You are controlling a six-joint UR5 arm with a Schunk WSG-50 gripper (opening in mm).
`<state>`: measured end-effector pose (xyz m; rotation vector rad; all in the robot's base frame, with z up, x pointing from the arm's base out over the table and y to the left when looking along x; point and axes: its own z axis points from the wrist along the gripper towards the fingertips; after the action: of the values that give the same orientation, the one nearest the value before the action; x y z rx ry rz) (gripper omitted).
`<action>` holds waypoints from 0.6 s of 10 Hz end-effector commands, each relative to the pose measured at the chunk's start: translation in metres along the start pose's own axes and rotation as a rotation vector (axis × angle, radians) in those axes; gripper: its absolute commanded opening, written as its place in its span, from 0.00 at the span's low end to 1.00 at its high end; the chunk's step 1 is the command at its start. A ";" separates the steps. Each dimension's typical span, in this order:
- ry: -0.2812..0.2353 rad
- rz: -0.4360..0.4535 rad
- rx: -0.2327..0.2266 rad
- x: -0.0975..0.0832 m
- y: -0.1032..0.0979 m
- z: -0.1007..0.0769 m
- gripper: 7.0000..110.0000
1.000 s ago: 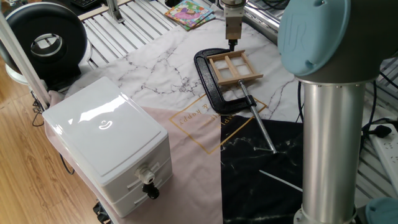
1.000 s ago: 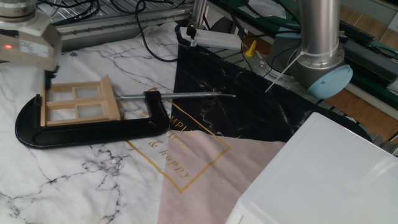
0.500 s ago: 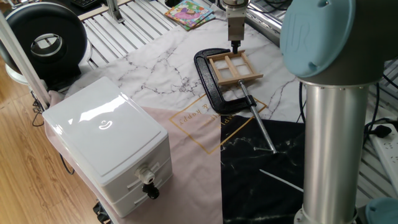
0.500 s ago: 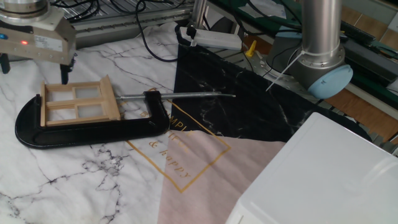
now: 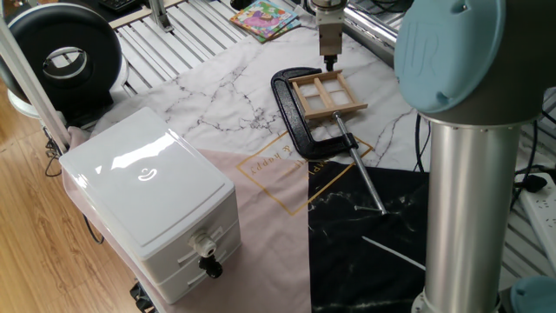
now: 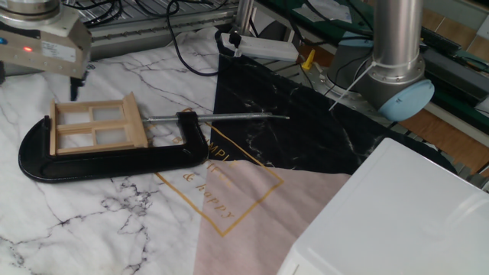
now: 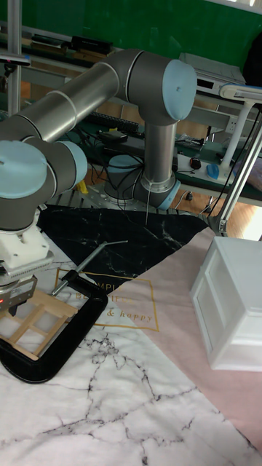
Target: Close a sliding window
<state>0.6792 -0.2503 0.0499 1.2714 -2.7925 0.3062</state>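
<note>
The sliding window (image 5: 327,95) is lying flat on the desk (image 5: 217,91), held inside the black clamp (image 5: 295,117), whose screw rod (image 6: 221,118) is pressing against one end of the frame and reaching away from the window over the black cloth (image 6: 306,130). The hand (image 5: 329,59) is hovering just above the far edge of the window, at the end opposite the rod, not touching the wood; whether its fingers are spread or together I cannot tell, since in the other fixed view only one dark fingertip (image 6: 75,88) is showing and the rest is cut off by the picture edge. Marble-patterned cloth is lying open on every side of the window beyond the clamp. The white box (image 5: 152,204) is sitting well apart from the window, on the pink part of the cloth. In the tall fixed view the hand's body is covering part of the window. A colourful book (image 5: 263,17) is lying beyond the window on a slatted metal surface.
</note>
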 end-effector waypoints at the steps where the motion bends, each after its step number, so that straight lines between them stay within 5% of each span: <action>1: -0.069 -0.097 0.136 -0.018 -0.033 -0.004 0.36; 2: -0.060 -0.111 0.173 -0.016 -0.042 -0.006 0.36; 5: -0.070 -0.109 0.125 -0.018 -0.030 -0.004 0.36; 6: -0.058 -0.077 0.113 -0.005 -0.009 -0.008 0.36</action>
<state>0.7056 -0.2550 0.0558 1.4634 -2.7778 0.4444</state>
